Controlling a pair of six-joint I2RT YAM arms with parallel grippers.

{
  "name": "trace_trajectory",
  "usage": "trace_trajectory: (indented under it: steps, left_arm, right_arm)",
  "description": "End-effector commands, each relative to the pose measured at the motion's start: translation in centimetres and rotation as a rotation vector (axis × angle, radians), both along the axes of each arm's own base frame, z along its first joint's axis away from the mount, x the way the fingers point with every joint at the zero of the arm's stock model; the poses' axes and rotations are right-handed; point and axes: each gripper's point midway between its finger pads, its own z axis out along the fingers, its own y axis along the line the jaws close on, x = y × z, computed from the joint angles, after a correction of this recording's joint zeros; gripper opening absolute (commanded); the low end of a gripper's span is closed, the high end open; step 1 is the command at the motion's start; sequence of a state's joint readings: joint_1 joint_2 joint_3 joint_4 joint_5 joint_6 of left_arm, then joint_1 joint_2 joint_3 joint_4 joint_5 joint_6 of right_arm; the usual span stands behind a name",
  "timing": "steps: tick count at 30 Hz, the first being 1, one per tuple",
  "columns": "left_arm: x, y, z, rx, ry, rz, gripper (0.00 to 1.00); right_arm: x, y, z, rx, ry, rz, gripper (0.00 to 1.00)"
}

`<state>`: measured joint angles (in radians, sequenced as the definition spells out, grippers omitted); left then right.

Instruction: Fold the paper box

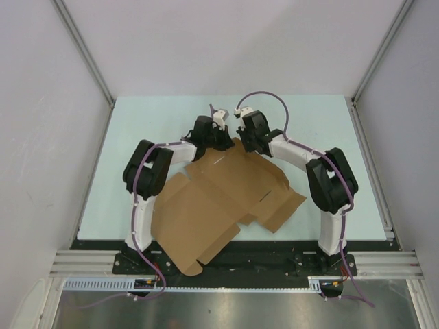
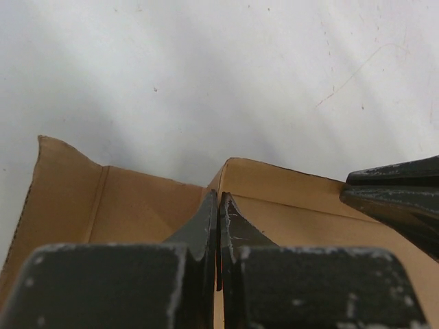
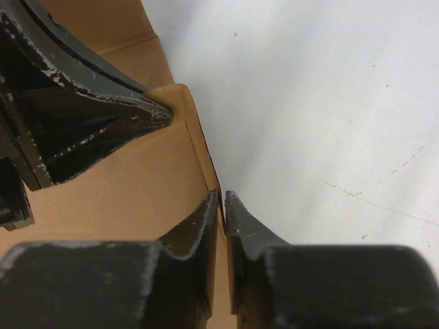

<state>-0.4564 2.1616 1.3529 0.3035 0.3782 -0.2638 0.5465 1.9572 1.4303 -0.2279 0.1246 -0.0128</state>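
Both tools at the box's far edge

The box [image 1: 219, 205] lies mostly flat on the surface [image 1: 137, 123], centre of the top view. The left tool [image 2: 218, 199] is clamped on a raised flap. The right tool [image 3: 221, 195] straddles the edge a sliver apart; whether it grips, I cannot tell.

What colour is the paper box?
The paper box is plain brown; the top external view shows it best.

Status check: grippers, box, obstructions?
Left gripper shut on paper box far edge. Right gripper straddling same edge alongside. Box mostly flat on table. No obstructions seen.
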Motion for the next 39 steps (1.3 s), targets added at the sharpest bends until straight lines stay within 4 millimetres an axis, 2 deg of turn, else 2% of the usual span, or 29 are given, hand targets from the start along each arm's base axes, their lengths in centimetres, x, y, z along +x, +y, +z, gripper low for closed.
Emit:
trace_trajectory:
  steps: [1, 4, 5, 8, 13, 17, 22, 29, 31, 33, 36, 39]
  left_arm:
    - [1.6, -1.6, 5.8, -0.134, -0.117, 0.052, 0.00]
    - [2.3, -1.8, 7.2, -0.166, -0.169, 0.070, 0.00]
    - [2.7, -1.9, 8.1, -0.186, -0.205, 0.075, 0.00]
    - [3.3, -2.5, 9.1, -0.210, -0.264, 0.081, 0.00]
    - [4.2, -4.1, 10.5, -0.208, -0.362, 0.063, 0.00]
    - [4.0, -5.0, 12.3, -0.237, -0.471, 0.062, 0.00]
    - [2.8, -5.8, 12.8, -0.257, -0.517, 0.060, 0.00]
    - [2.5, -4.8, 12.8, -0.263, -0.529, 0.111, 0.00]
    - [2.2, -4.9, 12.7, -0.270, -0.528, 0.114, 0.00]
    - [1.9, -4.9, 12.9, -0.277, -0.528, 0.112, 0.01]
    - [1.5, -4.8, 12.9, -0.281, -0.529, 0.111, 0.06]
    - [1.3, -4.3, 13.3, -0.275, -0.542, 0.120, 0.21]
  right_arm:
    - [1.0, -0.3, 3.4, 0.015, -0.100, -0.036, 0.21]
    - [1.3, -0.5, 4.6, 0.017, -0.136, -0.046, 0.29]
    - [1.4, -0.5, 5.0, 0.014, -0.149, -0.039, 0.30]
    - [1.9, -0.9, 5.2, -0.001, -0.163, -0.036, 0.30]
    - [2.8, -2.9, 3.9, -0.015, -0.128, -0.071, 0.27]
    - [2.8, -2.8, 3.6, -0.020, -0.128, -0.070, 0.27]
    - [3.1, -2.3, 5.7, 0.000, -0.184, -0.077, 0.31]
    - [3.3, -2.3, 8.0, 0.007, -0.218, -0.084, 0.36]
    - [3.3, -2.2, 7.8, -0.003, -0.207, -0.080, 0.30]
    - [3.2, -2.2, 7.6, -0.015, -0.206, -0.075, 0.18]
    - [2.9, -2.0, 7.3, -0.062, -0.212, -0.059, 0.06]
    - [2.8, -1.8, 7.2, -0.093, -0.224, -0.054, 0.02]
